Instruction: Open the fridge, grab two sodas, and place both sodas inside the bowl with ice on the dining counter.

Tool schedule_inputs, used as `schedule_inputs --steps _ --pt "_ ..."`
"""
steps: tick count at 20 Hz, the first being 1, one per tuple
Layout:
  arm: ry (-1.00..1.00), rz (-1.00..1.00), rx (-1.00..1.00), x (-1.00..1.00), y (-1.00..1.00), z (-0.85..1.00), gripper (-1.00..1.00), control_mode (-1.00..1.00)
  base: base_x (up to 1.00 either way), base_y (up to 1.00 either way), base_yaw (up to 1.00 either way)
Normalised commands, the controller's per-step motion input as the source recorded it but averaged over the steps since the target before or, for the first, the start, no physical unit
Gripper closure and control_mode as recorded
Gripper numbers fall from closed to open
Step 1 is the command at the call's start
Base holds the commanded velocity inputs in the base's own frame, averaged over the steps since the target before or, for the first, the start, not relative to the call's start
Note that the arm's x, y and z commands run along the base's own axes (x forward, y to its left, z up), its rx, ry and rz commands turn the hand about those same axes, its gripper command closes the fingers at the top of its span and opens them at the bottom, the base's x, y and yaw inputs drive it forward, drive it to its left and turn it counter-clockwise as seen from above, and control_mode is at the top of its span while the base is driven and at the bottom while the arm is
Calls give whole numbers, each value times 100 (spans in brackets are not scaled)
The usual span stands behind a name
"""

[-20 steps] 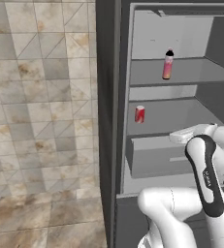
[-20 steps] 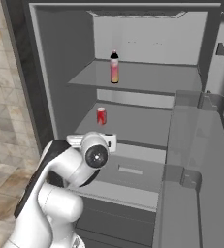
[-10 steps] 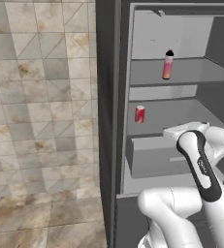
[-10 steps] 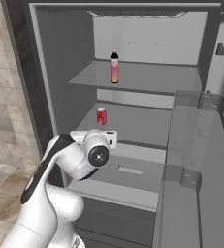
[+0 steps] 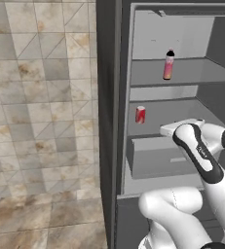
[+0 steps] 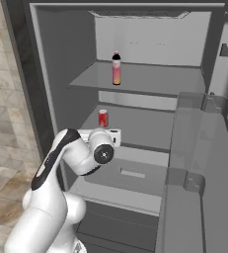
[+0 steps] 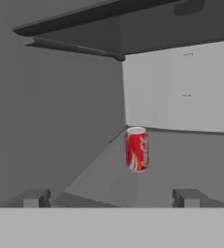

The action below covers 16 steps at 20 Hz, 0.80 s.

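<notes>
The fridge [image 5: 109, 121] stands open, its pale grey inside showing. A red soda can [image 5: 140, 115] [image 6: 103, 118] stands upright on the middle shelf. A pink-orange soda bottle [image 5: 169, 64] [image 6: 116, 69] with a black cap stands on the shelf above. In the hand view my gripper [image 7: 112, 198] is open, level with the middle shelf. The can [image 7: 136, 149] lies straight ahead, some way beyond the fingertips [image 7: 36, 197], with nothing between them. My white hand [image 5: 181, 128] [image 6: 104, 136] hovers at the front edge of that shelf. The bowl with ice and the dining counter are out of view.
A grey drawer [image 5: 158, 155] [image 6: 130, 173] sits below the middle shelf, under my hand. The open door with its clear bins [image 6: 194, 148] hangs at the right. The upper shelf [image 7: 108, 29] runs close overhead. A tiled wall [image 5: 41, 97] flanks the fridge on the left.
My arm has reached further into the fridge, bringing the hand up to the middle shelf's front edge and nearer the red can. The gripper stays open; both sodas are unmoved.
</notes>
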Motion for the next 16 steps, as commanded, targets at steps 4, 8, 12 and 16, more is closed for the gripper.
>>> schedule_inputs --steps 4,8,12,16 --pt "0 0 -1 17 0 1 -100 -100 0 0 0" --pt "0 0 -3 5 -1 0 -100 -100 0 0 0" --pt "1 0 -3 10 0 -10 -100 -100 0 0 0" --pt "6 -1 -6 20 0 0 -100 -100 0 0 0"
